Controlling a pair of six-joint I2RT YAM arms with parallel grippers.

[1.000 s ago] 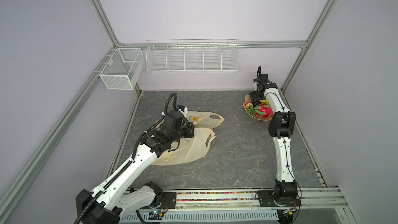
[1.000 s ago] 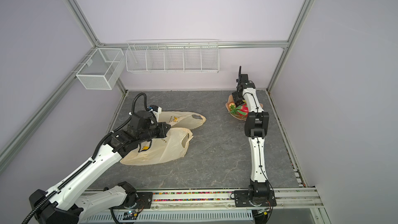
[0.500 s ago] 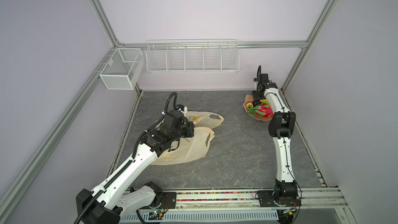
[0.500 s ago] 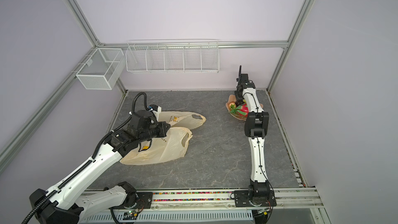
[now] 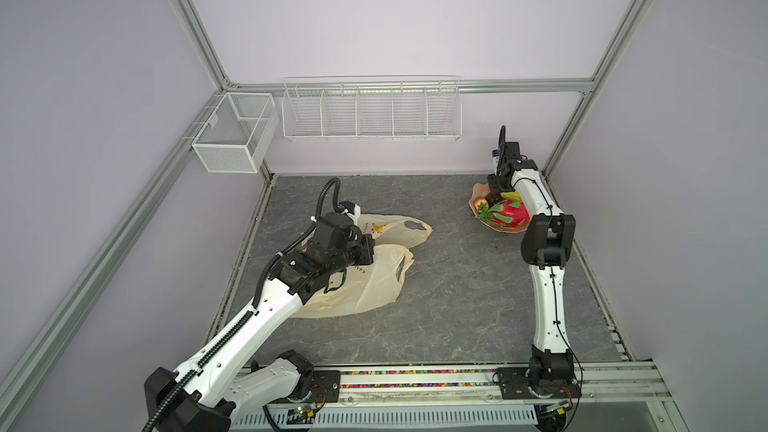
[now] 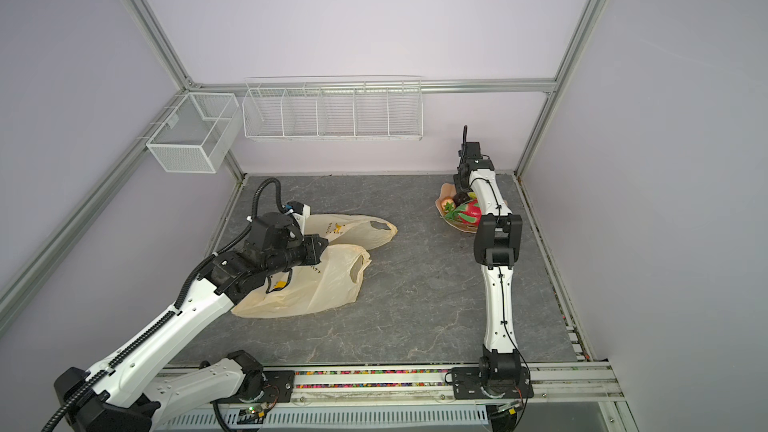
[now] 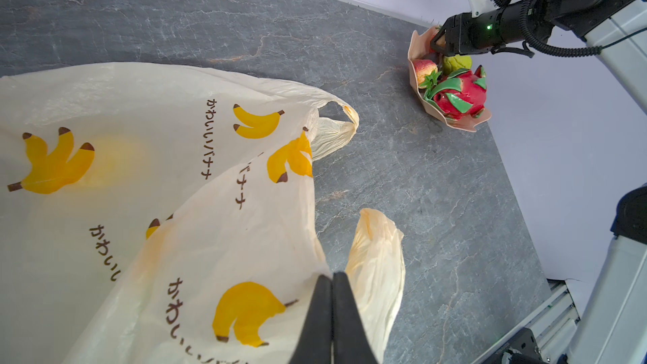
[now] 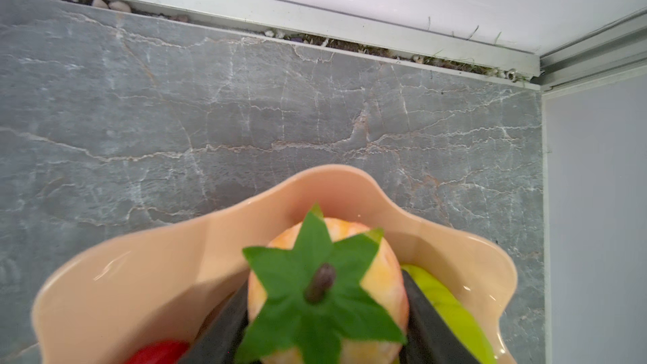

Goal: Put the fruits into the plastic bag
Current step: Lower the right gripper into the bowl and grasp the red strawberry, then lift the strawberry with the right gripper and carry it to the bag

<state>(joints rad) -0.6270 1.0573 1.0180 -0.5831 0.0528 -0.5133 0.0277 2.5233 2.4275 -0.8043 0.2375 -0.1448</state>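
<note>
Altogether, one plastic bag (image 5: 374, 284), one bowl (image 7: 465, 127), one dragon fruit (image 5: 511, 214) show.

- Walls (image 5: 395, 14) — plain pale lilac, evenly lit.
- Floor (image 5: 457, 305) — dark grey slab with pale veins.
- Frame (image 5: 189, 24) of silver bars runs along the corners.
- Wire rack (image 5: 371, 116), white, five compartments, hangs on the back wall.
- Mesh basket (image 5: 232, 137), white, hangs on the left bar.

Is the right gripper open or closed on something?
Shut on the yellow-orange leafy fruit: the right gripper has a finger pressed against each side of it.
</note>
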